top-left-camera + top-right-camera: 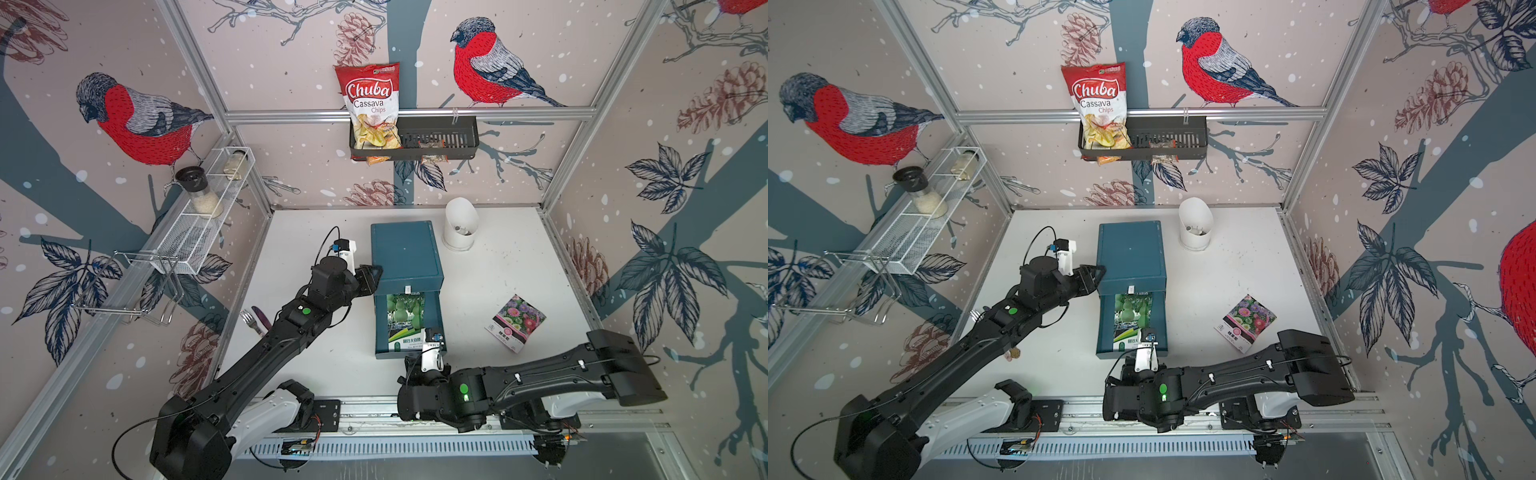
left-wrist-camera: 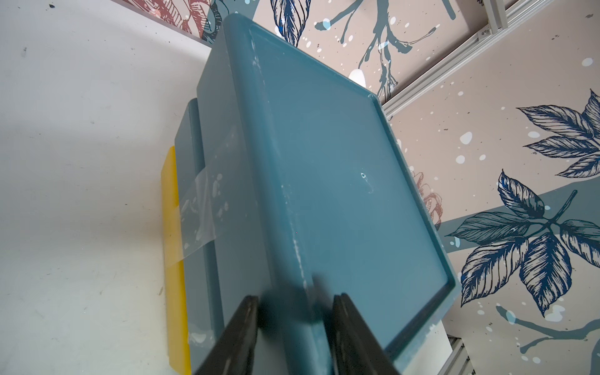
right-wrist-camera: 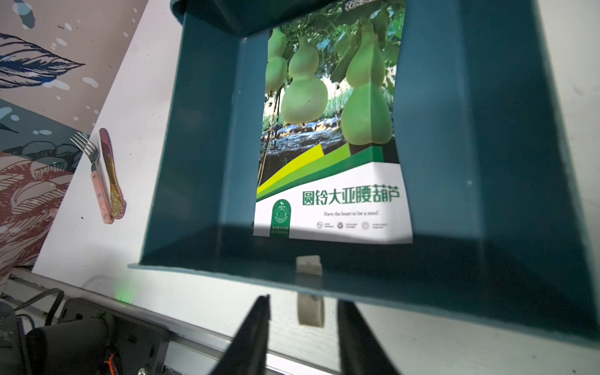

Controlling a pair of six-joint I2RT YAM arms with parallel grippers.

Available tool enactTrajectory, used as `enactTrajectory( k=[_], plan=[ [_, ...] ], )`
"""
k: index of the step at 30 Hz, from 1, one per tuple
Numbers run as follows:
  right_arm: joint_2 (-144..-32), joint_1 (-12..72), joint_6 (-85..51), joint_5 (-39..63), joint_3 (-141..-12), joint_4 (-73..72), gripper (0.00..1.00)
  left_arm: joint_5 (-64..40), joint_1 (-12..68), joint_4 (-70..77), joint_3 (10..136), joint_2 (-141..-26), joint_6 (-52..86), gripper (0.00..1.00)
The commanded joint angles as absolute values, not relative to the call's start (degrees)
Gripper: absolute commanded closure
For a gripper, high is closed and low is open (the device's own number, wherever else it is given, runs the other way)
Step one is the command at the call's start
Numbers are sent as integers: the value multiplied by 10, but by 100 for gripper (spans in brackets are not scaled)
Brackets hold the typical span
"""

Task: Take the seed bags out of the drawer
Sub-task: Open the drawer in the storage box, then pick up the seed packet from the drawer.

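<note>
Left end effector (image 2: pixel 295 302) pinches blue cabinet (image 2: pixel 324 162) corner. Right end effector (image 3: pixel 303 302) spread, straddling white tab (image 3: pixel 310 311) on drawer (image 3: pixel 454 162) front, no contact. Gourd seed bag (image 3: pixel 331 130) lies inside the open drawer; flower seed bag (image 1: pixel 515 323) on table (image 1: pixel 498 270), well apart.

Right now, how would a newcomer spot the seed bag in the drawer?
Find the blue box mid-table; its drawer is pulled open. Inside lies the seed bag with green gourds, unlike the pink-flowered bag out on the table.
</note>
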State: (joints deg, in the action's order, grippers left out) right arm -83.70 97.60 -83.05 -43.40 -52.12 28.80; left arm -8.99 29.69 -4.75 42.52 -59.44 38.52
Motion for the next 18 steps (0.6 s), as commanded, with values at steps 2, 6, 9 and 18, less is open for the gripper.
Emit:
enactTrajectory(
  k=[2, 6, 9, 18],
  plan=[
    [-823, 983, -862, -460, -526, 345, 43, -94, 295, -154, 424, -600, 361, 59],
    [-820, 994, -892, -481, -560, 438, 39, -92, 294, -154, 424, -602, 358, 59],
    [-821, 1002, -916, -501, -601, 525, 37, -92, 294, -156, 424, -600, 356, 59],
    [-816, 958, -864, -504, -700, 606, 23, -105, 294, -161, 437, -575, 361, 52]
  ],
)
